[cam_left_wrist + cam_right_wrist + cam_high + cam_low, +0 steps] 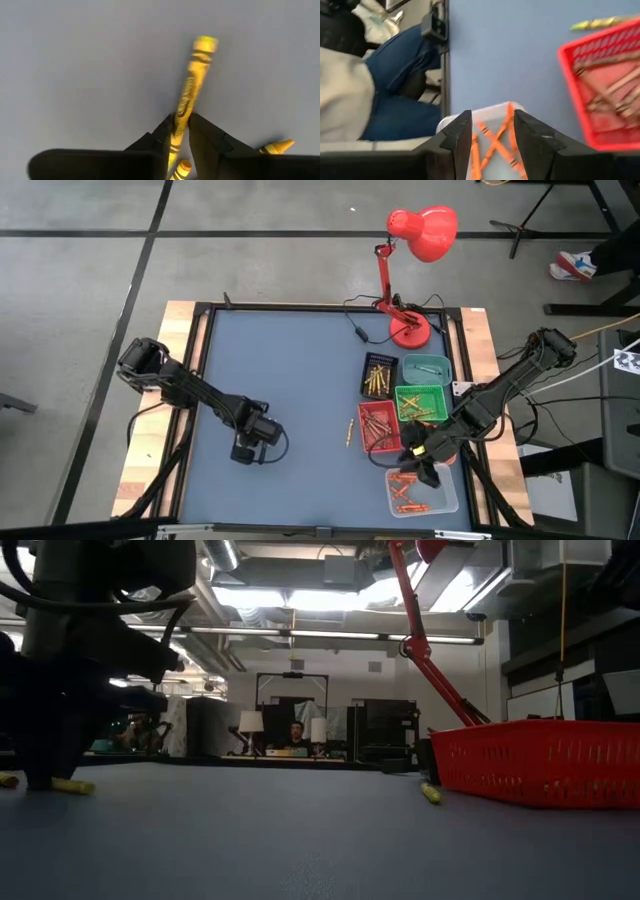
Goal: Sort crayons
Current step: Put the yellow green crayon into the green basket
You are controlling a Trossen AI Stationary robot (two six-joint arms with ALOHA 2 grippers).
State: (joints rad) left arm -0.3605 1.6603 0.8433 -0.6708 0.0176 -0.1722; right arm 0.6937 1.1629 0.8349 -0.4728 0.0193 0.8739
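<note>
Two claws: both at work, L on bare mat, R over the bins.
L claw point(181, 131): fingers pinched on a yellow crayon point(192, 85); stick pokes out ahead between the tips, low on the blue mat point(290, 370).
Near L claw: 2 more yellow crayons point(276, 146) lie just beside the fingers, loose.
R claw point(492, 131): fingers spread, nothing between them; hangs above the clear tray point(425, 492).
Clear tray: orange crayons point(492, 145) piled inside, right under R claw.
Other bins: red tray point(379, 426), green tray point(424, 402), dark tray point(379, 375) all hold sticks; pale tray point(428, 366) looks near empty.
Stray: one crayon point(351, 430) on mat just beside red tray.
Progress: prob. mostly done — most sticks binned; left = the yellow ones by L claw + the stray.
Behind: red lamp point(412, 260) at table's far edge; person's legs point(400, 100) beside the table.
</note>
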